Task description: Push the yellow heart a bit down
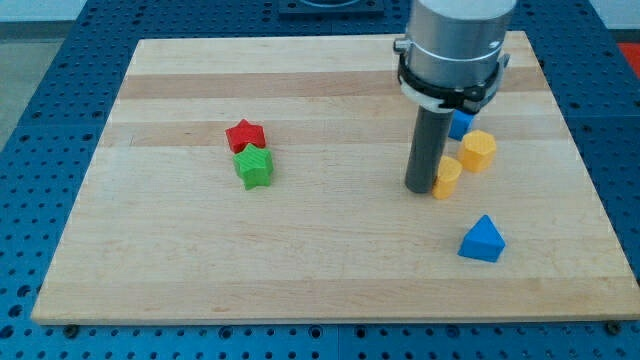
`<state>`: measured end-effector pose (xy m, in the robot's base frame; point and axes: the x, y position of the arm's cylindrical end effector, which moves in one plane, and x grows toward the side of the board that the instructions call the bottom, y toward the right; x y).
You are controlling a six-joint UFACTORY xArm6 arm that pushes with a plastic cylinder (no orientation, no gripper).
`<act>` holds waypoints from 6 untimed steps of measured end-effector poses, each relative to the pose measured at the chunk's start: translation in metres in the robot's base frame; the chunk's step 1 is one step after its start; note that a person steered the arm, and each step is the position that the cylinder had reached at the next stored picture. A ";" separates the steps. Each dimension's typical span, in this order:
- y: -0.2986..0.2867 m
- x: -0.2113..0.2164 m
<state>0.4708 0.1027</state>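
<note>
My tip sits on the wood board, over on the view's right. It's the low end of a dark rod that hangs from a big grey arm part at the view's top. No fingers here, just the rod, so there's nothing to open or shut. A small yellow block is right next to my tip, on its right side, and looks like it's touching the rod. I can't tell its shape for sure; it could be the heart or a round one. A 2nd yellow block is a bit up and to the right of that one, just beside it. Its shape isn't clear either, w/ flat sides maybe. A blue block peeks out behind the rod, just above the 2nd yellow one, mostly hidden. A blue triangle sits lower down, nearer the view's bottom, apart from the yellow ones. Far off on the view's left, a red star and a green star sit together, touching, red above green, well apart from my tip.
</note>
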 end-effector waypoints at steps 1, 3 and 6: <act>0.011 -0.010; 0.019 -0.023; 0.020 -0.022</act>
